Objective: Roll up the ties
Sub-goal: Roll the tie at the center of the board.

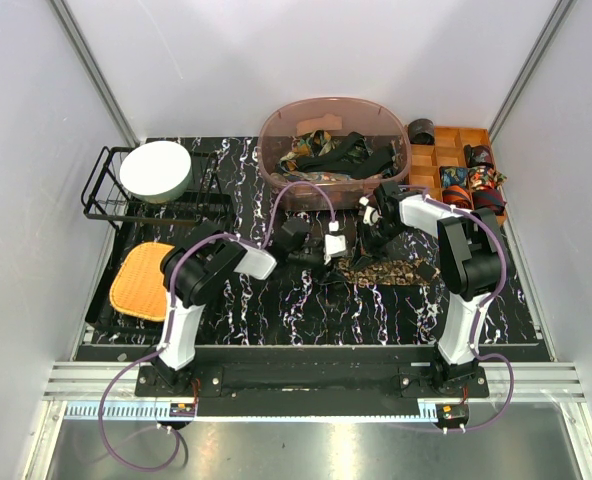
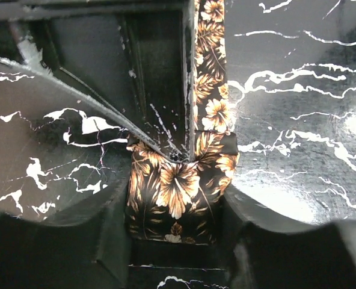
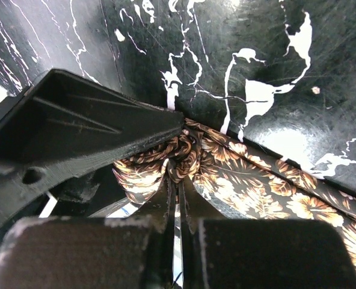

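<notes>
A brown floral tie [image 1: 388, 271] lies across the middle of the black marbled mat, its near end wound into a short roll [image 2: 178, 192]. My left gripper [image 2: 177, 217] has a finger pressed against each side of that roll. The flat strip of the tie [image 2: 211, 72] runs away from it. From above, my right gripper [image 3: 179, 180] comes down shut, its thin fingertips pinching bunched fabric at the roll's centre [image 3: 187, 153]. In the top view the left gripper [image 1: 321, 250] and right gripper [image 1: 371, 238] meet over the tie's left end.
A clear pink tub [image 1: 276, 130] with several loose ties stands at the back centre. To its right is a wooden divided tray [image 1: 446, 135] with rolled ties. A black wire rack [image 1: 101, 195] with a white bowl [image 1: 156, 170] and an orange mat [image 1: 141, 280] lie at the left.
</notes>
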{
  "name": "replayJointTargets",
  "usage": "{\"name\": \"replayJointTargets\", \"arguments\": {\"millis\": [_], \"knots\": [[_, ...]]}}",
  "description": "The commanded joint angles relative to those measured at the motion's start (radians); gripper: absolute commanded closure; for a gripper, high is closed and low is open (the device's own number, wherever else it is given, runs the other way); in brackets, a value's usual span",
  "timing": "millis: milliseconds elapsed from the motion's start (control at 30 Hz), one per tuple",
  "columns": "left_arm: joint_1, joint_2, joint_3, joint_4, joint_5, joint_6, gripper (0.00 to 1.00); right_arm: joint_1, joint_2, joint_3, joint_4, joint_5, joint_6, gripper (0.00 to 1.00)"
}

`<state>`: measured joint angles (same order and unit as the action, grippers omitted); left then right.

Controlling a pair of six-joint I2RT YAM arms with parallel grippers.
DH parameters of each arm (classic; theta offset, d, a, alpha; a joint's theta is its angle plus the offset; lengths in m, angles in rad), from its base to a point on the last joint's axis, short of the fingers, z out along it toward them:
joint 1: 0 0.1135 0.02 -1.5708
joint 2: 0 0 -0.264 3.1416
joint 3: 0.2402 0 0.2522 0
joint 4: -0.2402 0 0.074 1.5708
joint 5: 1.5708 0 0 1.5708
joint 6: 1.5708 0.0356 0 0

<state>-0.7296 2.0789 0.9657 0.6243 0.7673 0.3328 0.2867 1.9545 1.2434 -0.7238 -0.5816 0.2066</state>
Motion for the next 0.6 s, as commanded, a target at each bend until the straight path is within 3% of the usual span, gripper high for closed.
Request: {"name": "replayJointTargets", "arguments": {"millis": [0,133,333,567], "knots": [[-0.045,0.024,0.045,-0.311,-0.187,0.132,0.63,0.039,0.034,-0.039,0.052,0.247,-0.078,0.99],[-0.045,0.032,0.1,-0.522,-0.241,0.167,0.8,0.035,-0.006,-0.022,0.021,0.212,-0.078,0.84],[-0.063,0.044,0.165,-0.716,-0.335,0.239,0.93,-0.012,-0.092,-0.013,-0.046,0.131,-0.09,0.55],[-0.103,0.081,0.242,-0.854,-0.416,0.256,0.94,-0.13,-0.167,-0.044,-0.083,-0.064,-0.121,0.45]]}}
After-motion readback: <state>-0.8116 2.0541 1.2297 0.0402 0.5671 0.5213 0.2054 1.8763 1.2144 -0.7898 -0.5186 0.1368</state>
